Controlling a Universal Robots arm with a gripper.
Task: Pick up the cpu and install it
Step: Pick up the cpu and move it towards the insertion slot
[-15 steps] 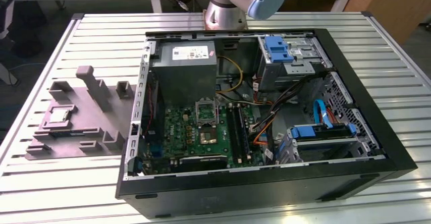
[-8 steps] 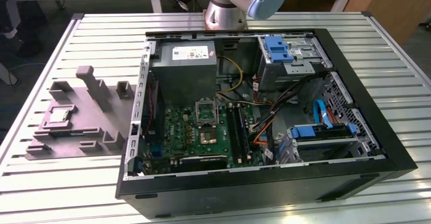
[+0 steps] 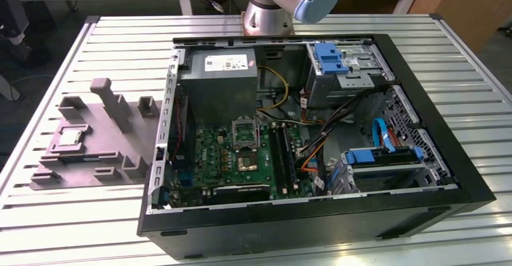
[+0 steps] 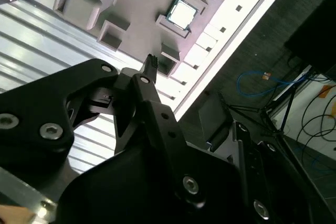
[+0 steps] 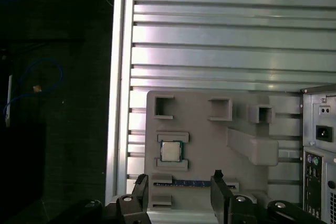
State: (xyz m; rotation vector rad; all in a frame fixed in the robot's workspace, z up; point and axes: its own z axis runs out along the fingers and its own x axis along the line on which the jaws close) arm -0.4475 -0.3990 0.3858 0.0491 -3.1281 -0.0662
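Silvery cpu lies in the tray at nine o'clock of the case in the exterior view; the spread gripper, closing off-centre, might tilt it.

One cpu, one grey moulded holder, one open computer case, one green circuit board, two blue drive brackets, one slatted surface.
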